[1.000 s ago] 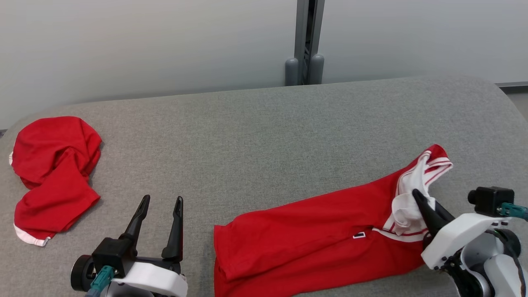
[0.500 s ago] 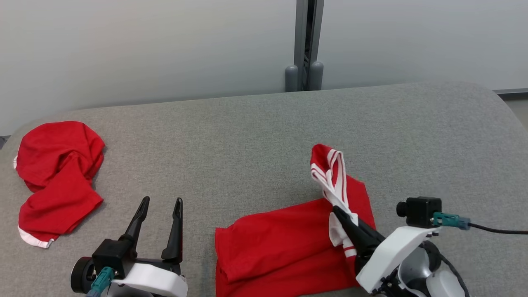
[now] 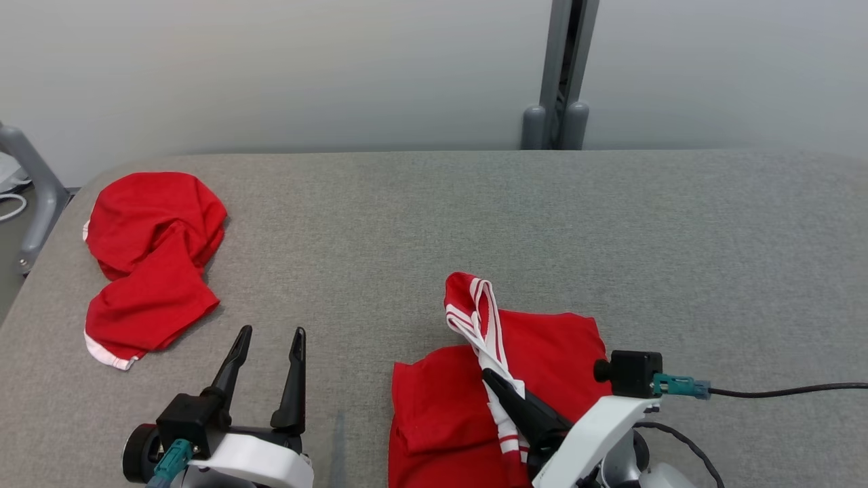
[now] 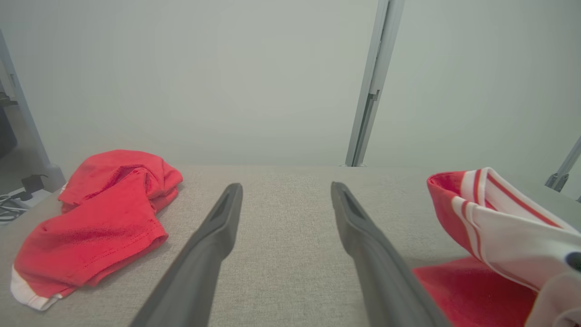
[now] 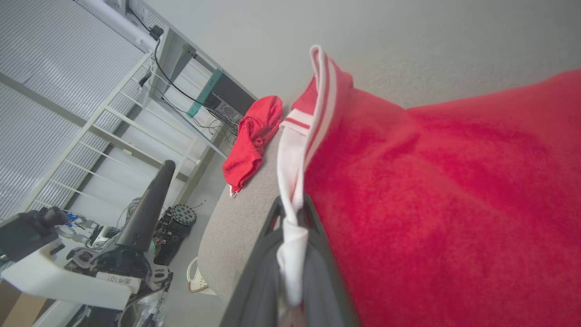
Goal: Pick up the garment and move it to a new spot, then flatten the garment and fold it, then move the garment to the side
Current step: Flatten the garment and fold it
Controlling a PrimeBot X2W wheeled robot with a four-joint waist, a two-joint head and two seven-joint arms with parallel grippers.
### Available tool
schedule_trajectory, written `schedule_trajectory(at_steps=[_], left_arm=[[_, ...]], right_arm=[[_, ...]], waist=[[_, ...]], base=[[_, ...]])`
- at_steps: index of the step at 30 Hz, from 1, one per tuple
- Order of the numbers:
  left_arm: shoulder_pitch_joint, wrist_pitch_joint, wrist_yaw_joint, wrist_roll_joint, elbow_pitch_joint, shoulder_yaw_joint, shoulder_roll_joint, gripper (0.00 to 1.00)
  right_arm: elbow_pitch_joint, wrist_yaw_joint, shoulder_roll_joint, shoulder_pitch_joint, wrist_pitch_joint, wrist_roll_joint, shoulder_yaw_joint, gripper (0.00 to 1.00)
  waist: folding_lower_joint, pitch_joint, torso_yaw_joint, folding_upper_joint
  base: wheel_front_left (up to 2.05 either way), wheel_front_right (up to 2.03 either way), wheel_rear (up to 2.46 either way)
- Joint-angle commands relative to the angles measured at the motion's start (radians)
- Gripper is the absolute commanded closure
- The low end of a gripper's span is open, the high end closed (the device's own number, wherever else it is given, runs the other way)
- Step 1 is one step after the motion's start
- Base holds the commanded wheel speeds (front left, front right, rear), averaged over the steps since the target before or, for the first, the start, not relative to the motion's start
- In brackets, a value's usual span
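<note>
Right wrist view shows the right gripper [image 5: 292, 203] closed on the white collar [image 5: 290, 168] of the red garment [image 5: 431, 181], the left gripper [image 3: 271, 332] open and empty, its label [image 5: 119, 280] partly reading "101".

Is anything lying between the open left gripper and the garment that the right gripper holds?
Nothing visible does. Bare grey table separates the left gripper from the garment and its near edge. The crumpled red cloth sits on the gripper's other side, out of that path.
</note>
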Motion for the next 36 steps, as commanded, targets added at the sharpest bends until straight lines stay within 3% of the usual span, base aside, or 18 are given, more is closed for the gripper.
schedule_trajectory(at_steps=[1, 10, 15, 16, 17, 18, 26, 36], left_arm=[[-0.008, -0.004, 0.003, -0.004, 0.001, -0.002, 0.004, 0.0], [-0.028, -0.004, -0.001, -0.018, 0.01, -0.017, 0.004, 0.0], [-0.035, -0.004, 0.0, -0.024, 0.014, -0.02, 0.004, 0.0], [-0.033, -0.004, 0.001, -0.025, 0.014, -0.021, 0.004, 0.0], [-0.031, -0.004, 0.002, -0.025, 0.014, -0.022, 0.003, 0.0], [-0.029, -0.004, 0.004, -0.025, 0.014, -0.022, 0.004, 0.0], [-0.031, -0.004, 0.012, -0.033, 0.012, -0.028, 0.004, 0.0], [-0.036, -0.004, 0.014, -0.035, 0.008, -0.027, 0.004, 0.0]], right_arm=[[0.025, 0.0, -0.004, -0.027, -0.029, 0.037, 0.022, 1.0], [0.19, 0.0, -0.004, -0.122, -0.164, 0.193, 0.172, 1.0], [0.247, 0.0, -0.004, -0.149, -0.18, 0.254, 0.227, 1.0], [0.263, 0.0, -0.004, -0.154, -0.179, 0.269, 0.238, 0.81], [0.275, 0.0, -0.005, -0.161, -0.177, 0.278, 0.251, 0.28], [0.283, 0.0, -0.004, -0.168, -0.175, 0.289, 0.266, 0.0], [0.277, 0.0, -0.004, -0.201, -0.18, 0.372, 0.371, 0.0], [0.276, 0.0, -0.004, -0.247, -0.216, 0.395, 0.477, 0.0]], waist=[[0.0, 0.013, 0.028, 0.0], [0.0, 0.055, 0.117, 0.0], [0.0, 0.062, 0.137, 0.0], [0.0, 0.062, 0.139, 0.0], [0.0, 0.062, 0.141, 0.0], [0.0, 0.061, 0.143, 0.0], [0.0, 0.057, 0.139, 0.0], [0.0, 0.067, 0.116, 0.0]], base=[[0.0, 0.0, 0.0], [0.0, 0.0, 0.0], [0.0, 0.0, 0.0], [0.0, 0.0, 0.0], [0.0, 0.0, 0.0], [0.0, 0.0, 0.0], [0.0, 0.0, 0.0], [0.0, 0.0, 0.0]])
